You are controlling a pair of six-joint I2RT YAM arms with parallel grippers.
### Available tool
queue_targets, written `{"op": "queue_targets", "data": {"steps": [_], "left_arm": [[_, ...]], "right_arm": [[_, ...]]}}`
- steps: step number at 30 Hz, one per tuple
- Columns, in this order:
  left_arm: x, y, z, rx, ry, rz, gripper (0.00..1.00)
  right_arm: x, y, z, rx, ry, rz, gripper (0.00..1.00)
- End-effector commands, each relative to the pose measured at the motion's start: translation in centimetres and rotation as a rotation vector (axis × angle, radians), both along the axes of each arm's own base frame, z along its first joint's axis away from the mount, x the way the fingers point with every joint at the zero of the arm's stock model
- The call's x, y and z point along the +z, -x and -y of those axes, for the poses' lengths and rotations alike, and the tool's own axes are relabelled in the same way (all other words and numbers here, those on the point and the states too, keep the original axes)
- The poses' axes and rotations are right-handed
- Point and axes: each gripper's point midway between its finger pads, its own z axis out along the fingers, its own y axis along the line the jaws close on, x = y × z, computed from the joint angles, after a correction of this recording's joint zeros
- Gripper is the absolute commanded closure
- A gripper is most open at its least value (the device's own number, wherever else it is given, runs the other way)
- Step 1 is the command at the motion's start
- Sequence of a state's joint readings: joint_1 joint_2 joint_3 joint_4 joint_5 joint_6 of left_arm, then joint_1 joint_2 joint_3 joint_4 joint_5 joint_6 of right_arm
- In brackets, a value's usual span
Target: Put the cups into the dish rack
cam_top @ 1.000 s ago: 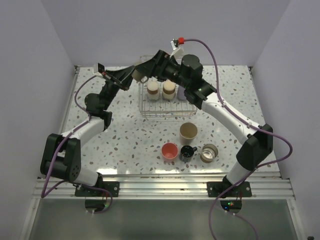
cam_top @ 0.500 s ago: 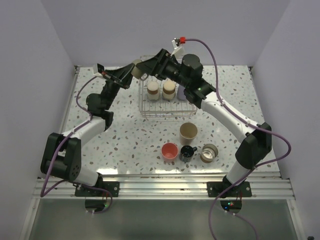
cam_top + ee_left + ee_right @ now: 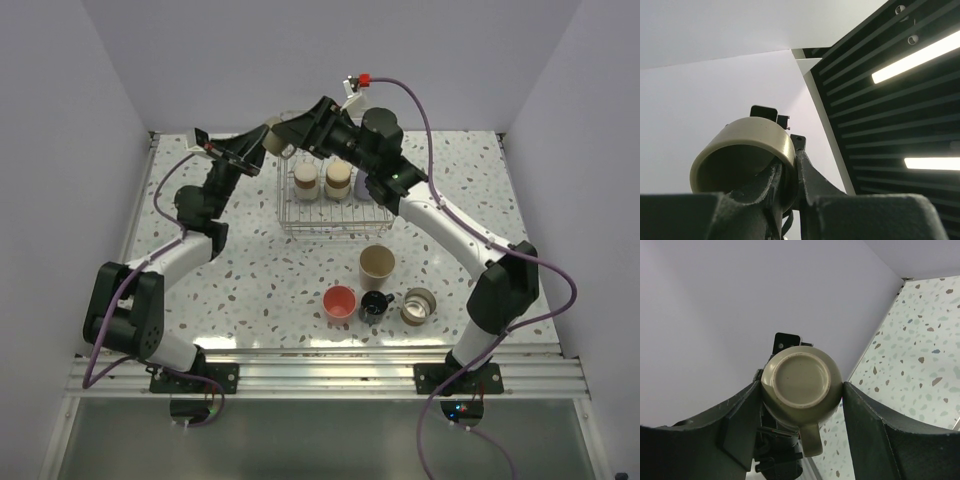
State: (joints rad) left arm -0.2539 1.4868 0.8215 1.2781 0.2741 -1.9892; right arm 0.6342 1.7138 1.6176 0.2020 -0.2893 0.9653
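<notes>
A beige handled cup [image 3: 272,138] hangs in the air by the far left corner of the dish rack [image 3: 300,226]. My left gripper [image 3: 262,144] is shut on its wall [image 3: 745,140], one finger inside the rim and one outside [image 3: 810,172]. My right gripper [image 3: 284,133] has its fingers pressed on both sides of the same cup [image 3: 802,377], whose base faces the right wrist camera, handle down. Two beige cups [image 3: 306,180] [image 3: 338,180] and a lavender one [image 3: 362,183] stand in the rack. The tan cup [image 3: 377,265], coral-pink cup [image 3: 340,302], black mug [image 3: 375,304] and a metal cup [image 3: 418,306] sit on the table.
The speckled table [image 3: 250,270] is walled in by pale panels on the left, right and back. Both arms reach over the far left part of the rack. A metal rail [image 3: 320,372] runs along the near edge by the arm bases.
The right gripper's fingers closed in onto the beige cup held by the left gripper. The left arm held the cup nearly still.
</notes>
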Motion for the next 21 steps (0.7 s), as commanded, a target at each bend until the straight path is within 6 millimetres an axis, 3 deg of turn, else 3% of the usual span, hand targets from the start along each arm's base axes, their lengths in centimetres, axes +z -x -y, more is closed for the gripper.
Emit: {"op": "queue_targets", "data": {"steps": [1,5,10,21], "left_arm": [[8.0,11.1,-1.5,-0.113,0.159,0.529,0.81],[6.7,10.9,-1.2,-0.121,0.145,0.484,0.68],[5.2,10.6,-1.1,-0.12,0.131,0.441,0.59],[1.5,9.6,0.4,-0.131,-0.044,0.319,0.55]], "right_arm": [[3.6,1.6,-0.8,0.07,-0.067,0.068,0.75],[3.3,1.7,-0.5,0.057,-0.051,0.064,0.88],[2.9,1.3,0.1,0.03,-0.032,0.056,0.91],[2.3,-1.8,4.6,-0.089,-0.005,0.035,0.94]]}}
